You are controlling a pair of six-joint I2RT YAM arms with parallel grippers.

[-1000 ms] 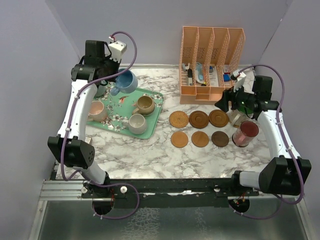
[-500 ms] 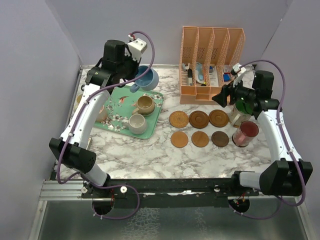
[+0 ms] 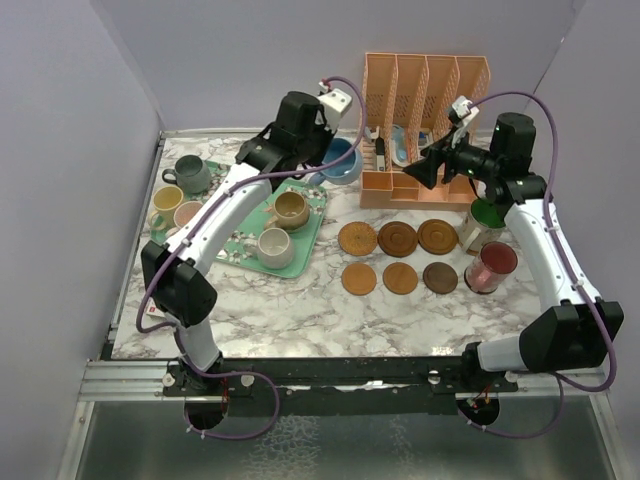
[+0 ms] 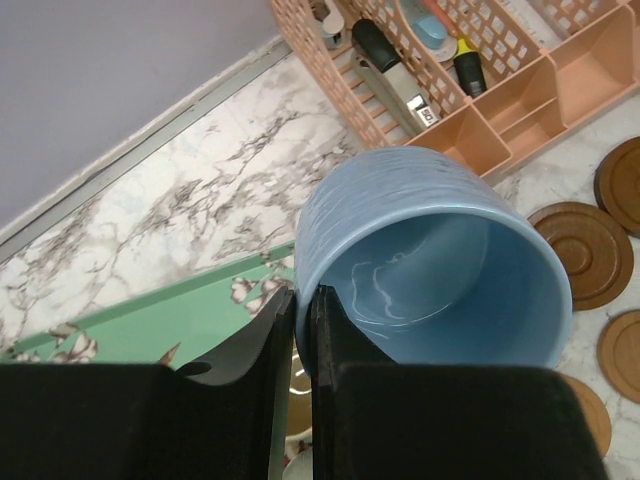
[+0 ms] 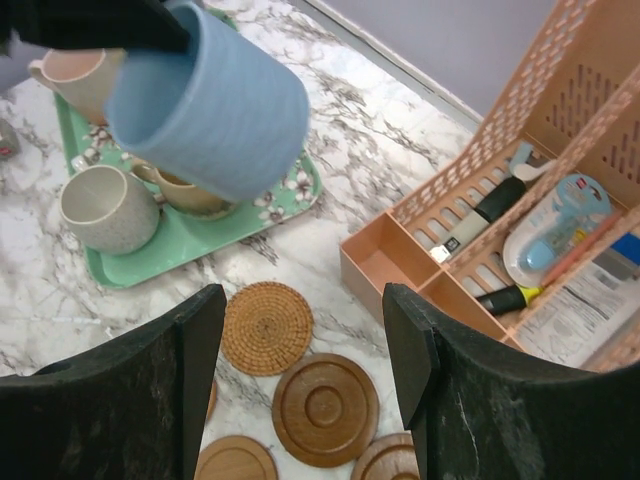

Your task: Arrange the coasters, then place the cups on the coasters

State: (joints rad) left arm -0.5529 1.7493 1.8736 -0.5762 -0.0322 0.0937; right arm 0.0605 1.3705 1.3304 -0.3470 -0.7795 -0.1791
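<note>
Blue cup [image 3: 340, 160], pinched aloft, hangs between flowered tray [image 3: 305, 228] and peach organizer [image 3: 425, 90].

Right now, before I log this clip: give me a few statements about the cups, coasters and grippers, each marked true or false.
1. The left gripper is shut on the blue cup, pinching its rim. True.
2. The right gripper holds a coaster. False: it is open and empty.
3. Six coasters lie in two rows of three, none bearing a cup. True.
4. The tan cup stands on a coaster. False: it stands on the tray.
5. The maroon cup stands upright to the right of the coasters. True.
</note>
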